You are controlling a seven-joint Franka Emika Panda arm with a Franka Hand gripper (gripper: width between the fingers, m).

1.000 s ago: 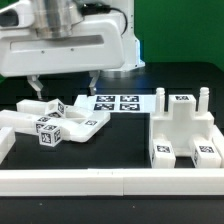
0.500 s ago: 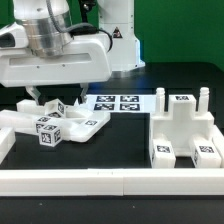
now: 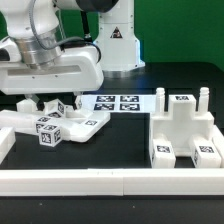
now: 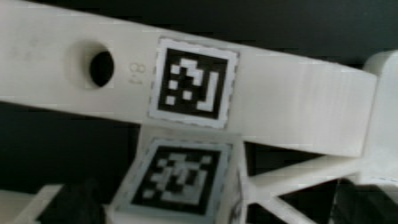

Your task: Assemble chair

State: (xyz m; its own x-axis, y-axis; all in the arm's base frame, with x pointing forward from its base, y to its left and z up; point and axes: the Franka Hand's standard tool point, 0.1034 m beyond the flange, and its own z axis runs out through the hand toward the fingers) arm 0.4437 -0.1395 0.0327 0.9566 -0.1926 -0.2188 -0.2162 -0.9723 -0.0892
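Loose white chair parts lie in a pile [image 3: 55, 125] at the exterior view's left: tagged blocks and a flat panel. A larger white chair piece [image 3: 185, 130] with upright posts and tags stands at the exterior view's right. My gripper [image 3: 53, 102] hangs low just above the pile, its fingers apart with a tagged block between them. The wrist view shows, close and blurred, a white bar with a round hole and a tag [image 4: 192, 80], and a second tagged block [image 4: 178, 172] beneath it. My fingertips hardly show there.
The marker board [image 3: 117, 103] lies flat at the middle back. A long white border rail [image 3: 110, 181] runs along the front, with another rail at the left [image 3: 5, 142]. The arm's base [image 3: 115, 40] stands behind.
The arm has moved toward the exterior view's left and come down, bringing the gripper from above the marker board's edge to just over the pile of parts.
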